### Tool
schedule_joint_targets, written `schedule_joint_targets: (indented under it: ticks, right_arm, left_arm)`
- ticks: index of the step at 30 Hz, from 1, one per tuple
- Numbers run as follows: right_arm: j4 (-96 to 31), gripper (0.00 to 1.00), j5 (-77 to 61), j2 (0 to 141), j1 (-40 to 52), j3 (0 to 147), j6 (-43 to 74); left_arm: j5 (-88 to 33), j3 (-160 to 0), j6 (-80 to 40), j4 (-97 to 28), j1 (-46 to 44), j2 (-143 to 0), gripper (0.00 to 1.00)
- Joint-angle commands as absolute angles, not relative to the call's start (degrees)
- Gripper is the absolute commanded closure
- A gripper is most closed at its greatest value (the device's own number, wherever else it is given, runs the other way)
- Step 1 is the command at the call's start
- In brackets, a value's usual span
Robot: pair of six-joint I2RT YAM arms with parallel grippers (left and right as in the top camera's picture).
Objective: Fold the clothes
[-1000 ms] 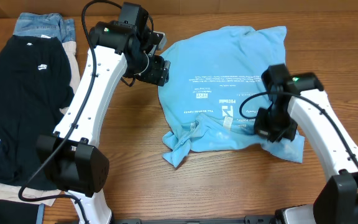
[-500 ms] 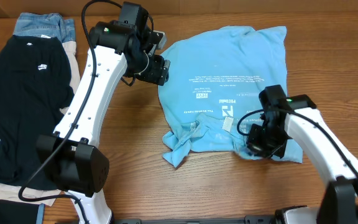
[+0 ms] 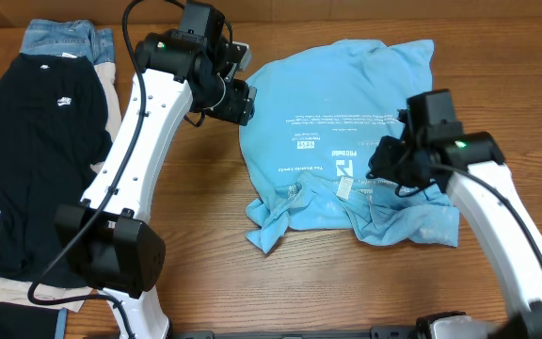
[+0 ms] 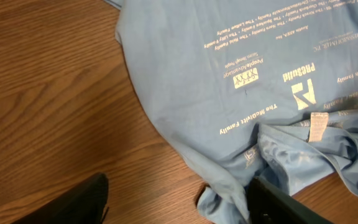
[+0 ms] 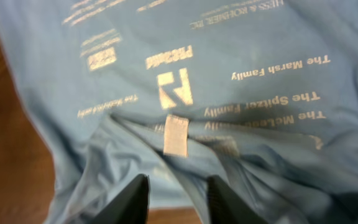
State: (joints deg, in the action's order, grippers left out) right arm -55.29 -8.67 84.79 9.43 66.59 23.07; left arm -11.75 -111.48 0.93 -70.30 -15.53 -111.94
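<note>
Right gripper (image 3: 390, 162) just let go of lower-right hem and lifted. Jaws part-open, empty. Left gripper (image 3: 236, 99) wide, empty, at upper-left edge of T-shirt (image 3: 327, 113). T-shirt at frame centre, hem bunched. Fold looks unfinished.

- The light blue T-shirt (image 5: 260, 149) filled nearly the whole right wrist view, lying in soft wrinkles.
- White printed lines, among them "The Marsh Family", ran across it around a blocky white logo (image 5: 174, 88).
- A small white label (image 5: 176, 135) lay just below that logo, on a folded ridge.
- Brown wooden table (image 5: 5, 162) showed along the left edge.
- The right gripper (image 5: 178, 194) hung above the cloth, its two dark fingers (image 5: 131, 199) apart with nothing between them.
</note>
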Motion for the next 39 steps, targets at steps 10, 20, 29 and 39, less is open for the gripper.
schedule_joint_targets:
  ticks: [10, 20, 29, 39]
  right_arm:
    - [-54.6, 0.83, -6.0, 100.5, 9.6, 66.8, 22.7]
    - [-46.1, 0.83, -4.7, 106.6, 5.5, 63.4, 24.0]
    - [-43.7, 0.82, -2.4, 107.4, -3.5, 63.3, 23.9]
    - [-40.8, 0.72, -8.7, 111.2, -15.8, 65.0, 18.7]
  left_arm:
    - [-11.5, -111.9, 0.2, -70.4, -13.5, -112.8, 0.32]
    - [-11.9, -111.9, 1.3, -69.6, -13.5, -112.8, 0.31]
    - [-12.3, -111.9, 1.3, -67.8, -13.5, -112.8, 0.24]
    - [-18.2, -111.9, 5.6, -59.9, -13.9, -118.3, 0.23]
